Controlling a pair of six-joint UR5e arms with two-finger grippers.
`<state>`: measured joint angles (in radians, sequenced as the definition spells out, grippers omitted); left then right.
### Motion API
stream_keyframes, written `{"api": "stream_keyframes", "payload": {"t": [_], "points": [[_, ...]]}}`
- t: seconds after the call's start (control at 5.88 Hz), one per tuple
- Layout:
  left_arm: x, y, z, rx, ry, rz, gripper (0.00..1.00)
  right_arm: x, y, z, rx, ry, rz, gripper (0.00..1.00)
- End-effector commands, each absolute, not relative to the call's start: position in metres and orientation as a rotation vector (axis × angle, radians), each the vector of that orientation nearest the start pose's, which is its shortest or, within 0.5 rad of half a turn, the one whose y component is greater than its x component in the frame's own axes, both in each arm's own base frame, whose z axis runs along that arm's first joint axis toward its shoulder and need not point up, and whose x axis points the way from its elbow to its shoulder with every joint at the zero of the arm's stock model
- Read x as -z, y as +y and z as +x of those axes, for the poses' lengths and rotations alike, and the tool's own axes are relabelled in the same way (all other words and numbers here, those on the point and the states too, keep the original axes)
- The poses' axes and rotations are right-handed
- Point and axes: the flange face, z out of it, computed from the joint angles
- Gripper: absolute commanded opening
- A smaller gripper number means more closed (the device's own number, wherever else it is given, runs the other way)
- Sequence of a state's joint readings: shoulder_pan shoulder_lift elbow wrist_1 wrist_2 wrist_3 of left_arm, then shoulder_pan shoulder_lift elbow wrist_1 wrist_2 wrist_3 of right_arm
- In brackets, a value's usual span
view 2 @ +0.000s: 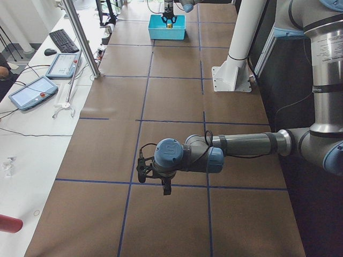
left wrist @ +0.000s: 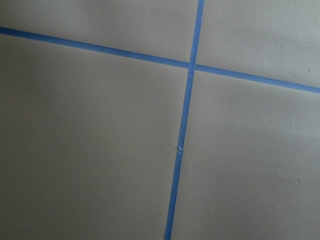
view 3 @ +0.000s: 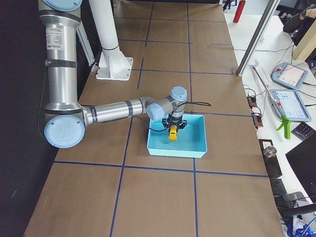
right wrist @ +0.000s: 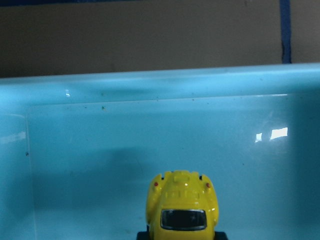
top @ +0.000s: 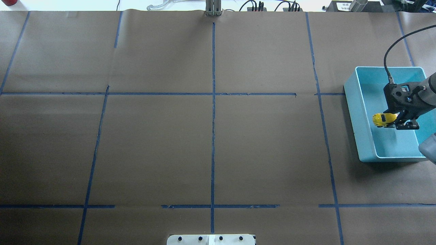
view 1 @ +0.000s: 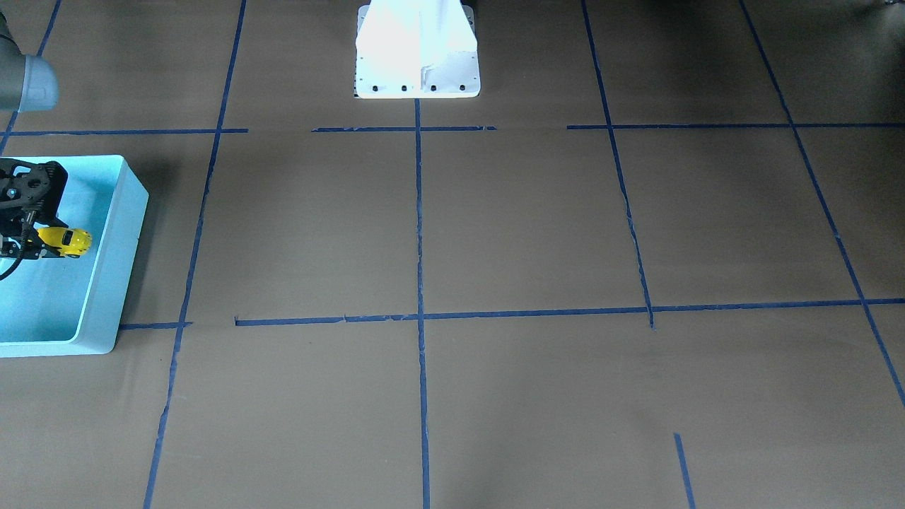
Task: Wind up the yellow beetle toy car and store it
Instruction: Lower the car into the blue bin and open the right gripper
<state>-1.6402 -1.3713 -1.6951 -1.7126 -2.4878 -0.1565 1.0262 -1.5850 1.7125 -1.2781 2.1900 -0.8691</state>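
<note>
Here the right claw (top: pixel 394 119) clasps the glossy yellow beetle toy car (top: pixel 382 119) (left claw (view 2: pixel 165 189) unreadable).

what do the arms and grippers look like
The left arm and right arm are silver-grey tubes with pale blue joint caps. The right gripper is black and boxy, a black cable arching off it; the left gripper looks black too.

Softly lit from overhead, with robot base (view 1: pixel 417 49) blown out white at the front view's top centre, bright glints on light blue bin (right wrist: pixel 100 150) floor at right, faint shadow left of yellow beetle toy car (right wrist: pixel 182 210).
</note>
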Motion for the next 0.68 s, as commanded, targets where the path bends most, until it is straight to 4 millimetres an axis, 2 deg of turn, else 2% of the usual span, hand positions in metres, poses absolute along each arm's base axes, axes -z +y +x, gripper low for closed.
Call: {"api": "stream_keyframes", "payload": {"t": [0.0, 0.34, 0.51], "points": [[-0.6631, -0.4048, -0.0831, 0.181, 0.919, 0.021, 1.0, -0.5836, -0.475, -0.2045, 1.481, -0.594, 0.525, 0.0], [-0.661, -0.4058, -0.0831, 0.179, 0.919, 0.025, 1.0, -0.5913, -0.4793, -0.2048, 1.478, -0.569, 0.509, 0.01], [-0.6602, -0.4059, -0.0831, 0.179, 0.919, 0.026, 1.0, -0.5906, -0.4799, -0.2051, 1.472, -0.568, 0.508, 0.13]]}}
